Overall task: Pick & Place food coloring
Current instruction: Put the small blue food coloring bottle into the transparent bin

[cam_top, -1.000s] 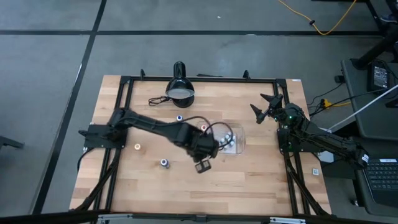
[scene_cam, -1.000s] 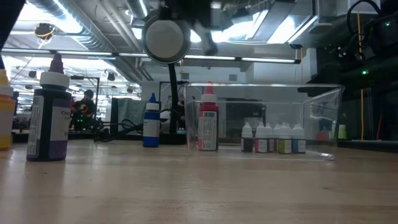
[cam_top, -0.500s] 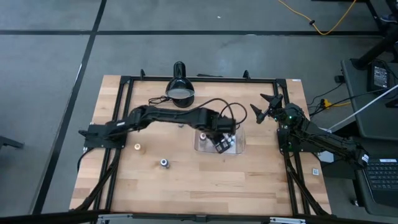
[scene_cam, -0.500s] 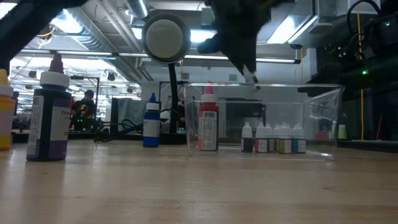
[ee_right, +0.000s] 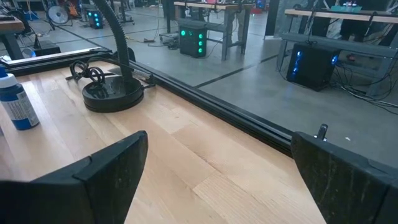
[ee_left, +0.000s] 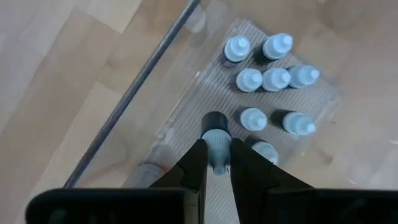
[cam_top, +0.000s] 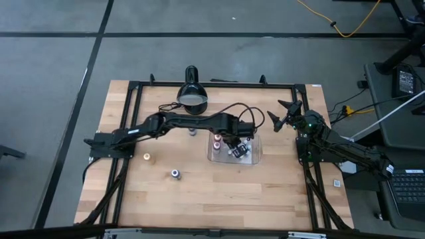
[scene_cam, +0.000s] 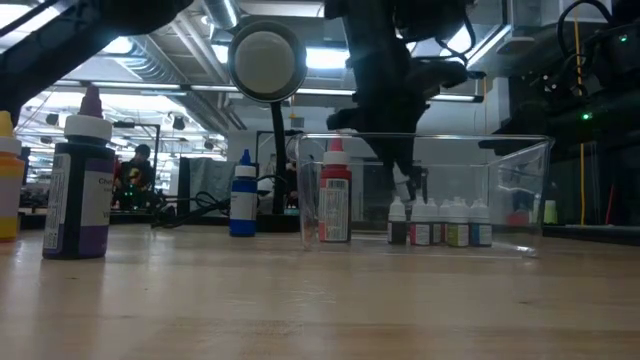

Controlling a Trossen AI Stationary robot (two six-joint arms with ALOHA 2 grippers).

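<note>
- A purple-topped bottle [scene_cam: 82, 190] and an orange bottle [scene_cam: 8, 185] are seen nearest in the low view, upright on the tabletop [scene_cam: 320, 300]. In the high view they are matched by the two small bottles at [cam_top: 175, 174] and [cam_top: 147, 157], left of the tray and well apart from it.
- A blue-topped bottle [scene_cam: 243, 197] is seen farther back, outside the tray and near the lamp base [ee_right: 113, 96].
- The clear tray [cam_top: 257, 154] is placed mid-tabletop. A red-topped bottle [scene_cam: 334, 196] is stood upright at its left end.
- A cluster of small pale-capped bottles [ee_left: 262, 79] is stood upright on the tray floor; in the low view they are lined up at [scene_cam: 440, 222].
- The left gripper [ee_left: 216, 163] is held over the tray, inside its outline in the high view [cam_top: 234, 143]. Its fingers [ee_left: 194, 167] are closed to a narrow gap on one small pale-capped bottle [ee_left: 216, 140], gripped at the cap, dark body pointing down to the tray floor beside the cluster.
- Whether that bottle is touching the tray floor cannot be told.
- The right gripper [cam_top: 285, 114] is parked at the right rear of the tabletop, well apart from the tray. Its fingers [ee_right: 109, 168] are spread wide and nothing is held.
- The black lamp [cam_top: 192, 96] is placed at the rear edge of the tabletop, behind the tray.
</note>
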